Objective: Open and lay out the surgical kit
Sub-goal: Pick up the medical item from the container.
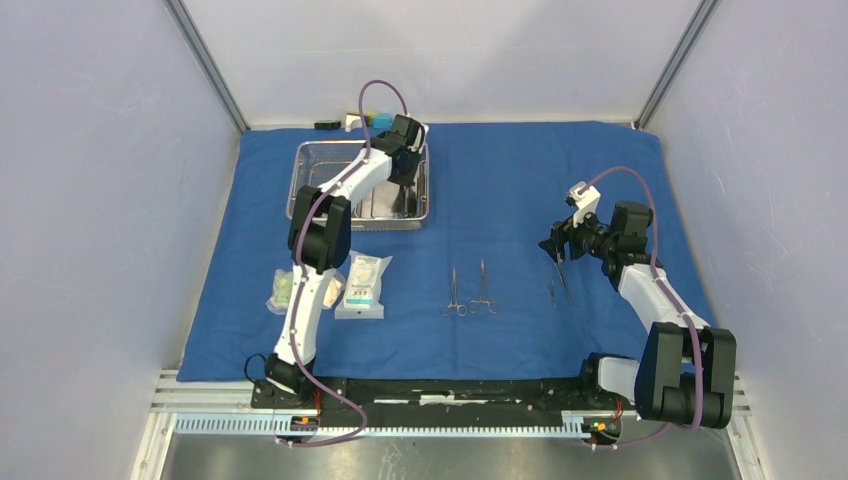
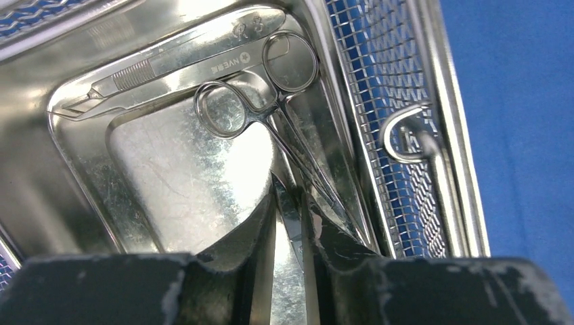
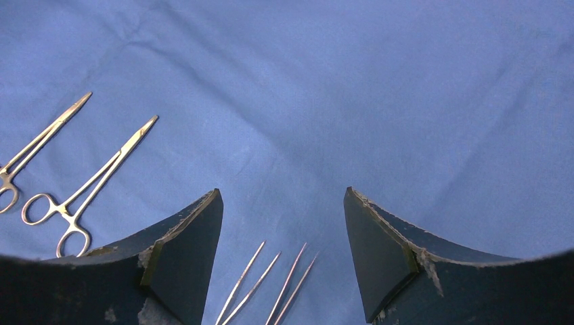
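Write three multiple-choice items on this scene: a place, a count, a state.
1. Where is the left gripper? A) down in the steel pan B) over the packets C) at the table's near edge
2. How many ring-handled clamps lie directly on the blue cloth? A) one B) two C) four
3. How is the right gripper? A) open and empty B) shut on a clamp C) shut on a packet
1 A, the pan fills its wrist view; 2 B, two lie side by side mid-cloth; 3 A, its fingers stand apart, gripping nothing.
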Controlling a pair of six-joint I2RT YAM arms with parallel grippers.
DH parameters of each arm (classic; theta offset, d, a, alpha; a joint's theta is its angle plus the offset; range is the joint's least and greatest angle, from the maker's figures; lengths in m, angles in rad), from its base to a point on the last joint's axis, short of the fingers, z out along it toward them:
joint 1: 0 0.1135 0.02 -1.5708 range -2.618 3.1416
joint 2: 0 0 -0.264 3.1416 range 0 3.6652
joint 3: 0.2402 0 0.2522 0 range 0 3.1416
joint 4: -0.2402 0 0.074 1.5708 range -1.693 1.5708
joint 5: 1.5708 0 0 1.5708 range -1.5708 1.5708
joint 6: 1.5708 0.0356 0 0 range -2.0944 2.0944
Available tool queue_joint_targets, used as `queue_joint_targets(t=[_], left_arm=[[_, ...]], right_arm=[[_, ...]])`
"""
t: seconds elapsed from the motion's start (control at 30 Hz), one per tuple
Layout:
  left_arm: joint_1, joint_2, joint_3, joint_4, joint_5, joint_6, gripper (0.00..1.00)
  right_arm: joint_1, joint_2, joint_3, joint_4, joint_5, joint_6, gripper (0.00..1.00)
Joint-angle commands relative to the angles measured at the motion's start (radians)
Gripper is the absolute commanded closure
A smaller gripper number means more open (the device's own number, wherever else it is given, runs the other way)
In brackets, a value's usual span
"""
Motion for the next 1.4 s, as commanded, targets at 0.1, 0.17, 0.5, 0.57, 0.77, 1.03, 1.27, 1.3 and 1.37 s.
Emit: queue_joint_targets(t=[0.1, 0.17, 0.5, 0.57, 0.77, 1.03, 1.27, 1.3, 1.37], left_arm=[[0.028, -0.005, -0.022, -0.064, 0.014, 0.046, 0.79], [0.035, 0.002, -0.008, -0.065, 0.019, 0.044, 0.82], [0.049, -0.026, 0.032, -0.057, 0.064, 0.025, 0.93], [0.051, -0.04, 0.041, -0.058, 0.068, 0.025, 0.94], [0.059, -0.087, 0.064, -0.056, 0.079, 0.024, 0.94], [0.065, -0.129, 0.065, -0.062, 0.089, 0.025, 0.95], [0.074, -0.161, 0.069, -0.062, 0.092, 0.024, 0.95], [0.077, -0.165, 0.07, -0.062, 0.093, 0.025, 0.95], [0.081, -0.174, 0.068, -0.062, 0.098, 0.025, 0.95]], right_arm=[[-0.005, -0.007, 0.02, 0.024, -0.017, -0.002, 0.27], [-0.005, -0.006, 0.02, 0.024, -0.017, -0.002, 0.27], [-0.005, -0.004, 0.021, 0.026, -0.015, -0.002, 0.27], [-0.006, -0.003, 0.02, 0.026, -0.014, -0.002, 0.27], [-0.006, -0.002, 0.019, 0.027, -0.013, -0.002, 0.27], [-0.006, 0.001, 0.019, 0.029, -0.012, 0.0, 0.27], [-0.005, 0.001, 0.015, 0.047, -0.012, 0.025, 0.27], [-0.005, 0.001, 0.018, 0.053, -0.014, 0.039, 0.27], [-0.004, 0.002, 0.023, 0.072, -0.021, 0.07, 0.27]])
